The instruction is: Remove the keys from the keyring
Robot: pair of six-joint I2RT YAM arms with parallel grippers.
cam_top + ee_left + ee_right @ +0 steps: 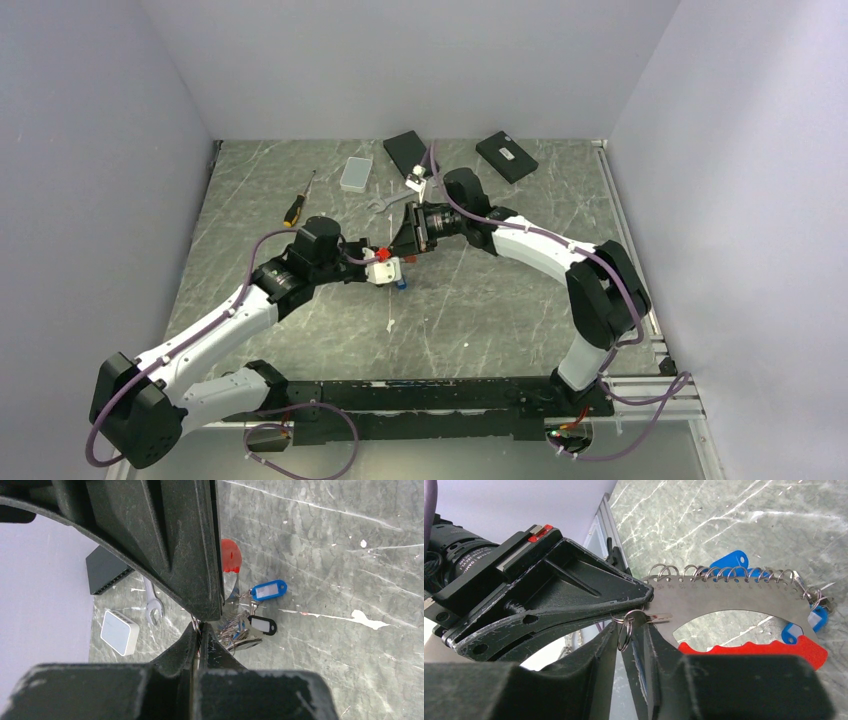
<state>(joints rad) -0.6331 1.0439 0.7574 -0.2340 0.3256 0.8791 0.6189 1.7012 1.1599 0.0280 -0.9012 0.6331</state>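
The keyring (724, 597) is a flat steel plate with a red wavy grip (774, 647) and a row of small wire rings along its top edge. Blue-headed keys (729, 560) hang behind it. In the left wrist view a blue tag (268, 590) and a black tag (262, 625) hang from it. My left gripper (200, 630) is shut on the plate's end and holds it above the table. My right gripper (634, 625) is part open around a silver key and its small ring near one end of the plate. In the top view both grippers (385, 268) (412, 240) meet at mid-table.
At the back of the table lie a yellow-handled screwdriver (297, 200), a white box (355, 174), a silver wrench (385, 203) and two black boxes (408, 152) (513, 156). The wrench (152, 605) and white box (119, 632) also show in the left wrist view.
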